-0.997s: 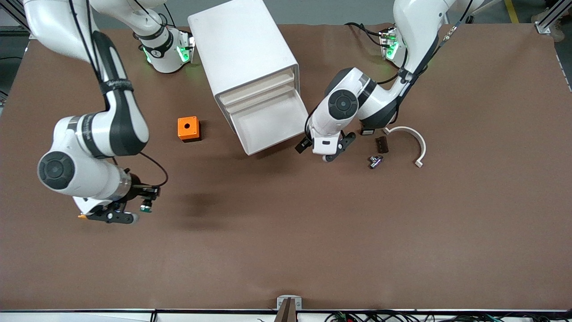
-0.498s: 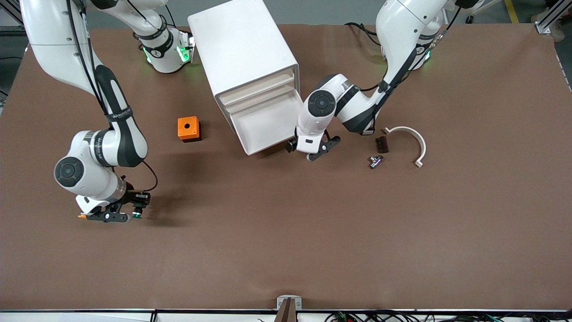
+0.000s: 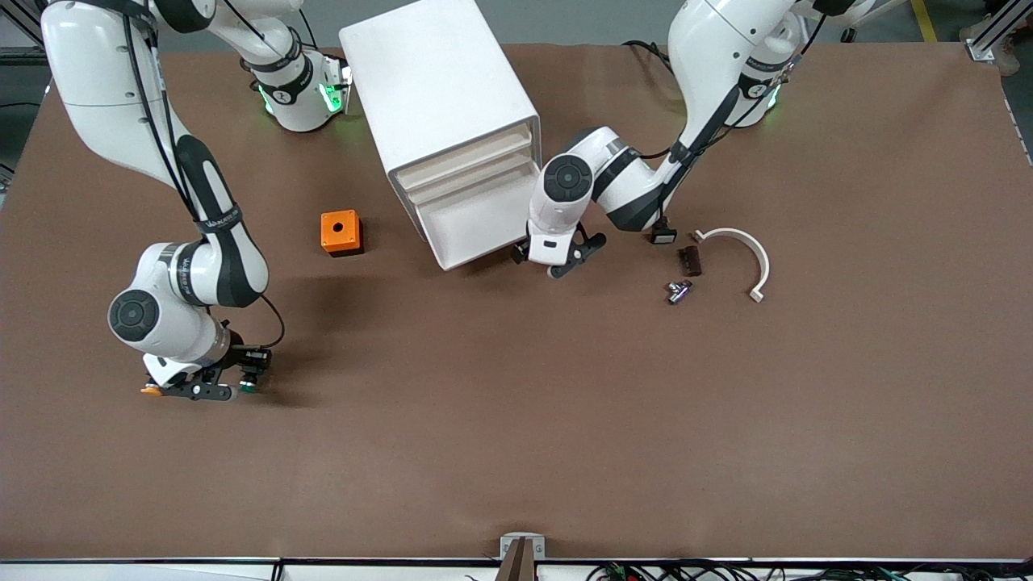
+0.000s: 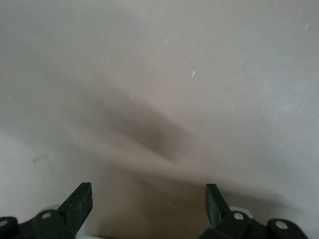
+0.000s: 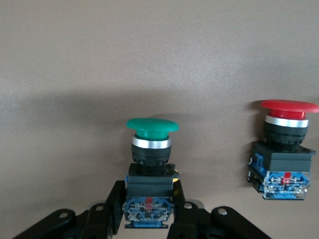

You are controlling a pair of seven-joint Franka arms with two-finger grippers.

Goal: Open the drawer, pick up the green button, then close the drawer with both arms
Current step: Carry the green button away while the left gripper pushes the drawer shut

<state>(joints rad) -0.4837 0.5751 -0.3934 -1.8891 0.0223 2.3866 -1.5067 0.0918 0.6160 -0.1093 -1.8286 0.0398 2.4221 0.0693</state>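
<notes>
The white cabinet (image 3: 440, 89) has its lowest drawer (image 3: 484, 218) pulled open, and its tray shows empty. My left gripper (image 3: 539, 262) is open, low by the drawer's cream front at the end toward the left arm. In the left wrist view its gripper (image 4: 148, 204) is open with a cream surface (image 4: 164, 89) close before it. My right gripper (image 3: 244, 378) is down near the table toward the right arm's end, shut on the green button (image 3: 248, 386). The right wrist view shows the fingers (image 5: 182, 216) clamping the button's blue-and-black body (image 5: 149, 199).
A red-capped button (image 5: 284, 149) stands on the table beside the green one. An orange box (image 3: 340, 231) sits beside the cabinet. A white curved piece (image 3: 759, 251), a dark block (image 3: 688, 260) and a metal part (image 3: 678, 290) lie toward the left arm's end.
My right gripper has come down to the table with the green button. My left gripper has moved in from the side to the open drawer's front.
</notes>
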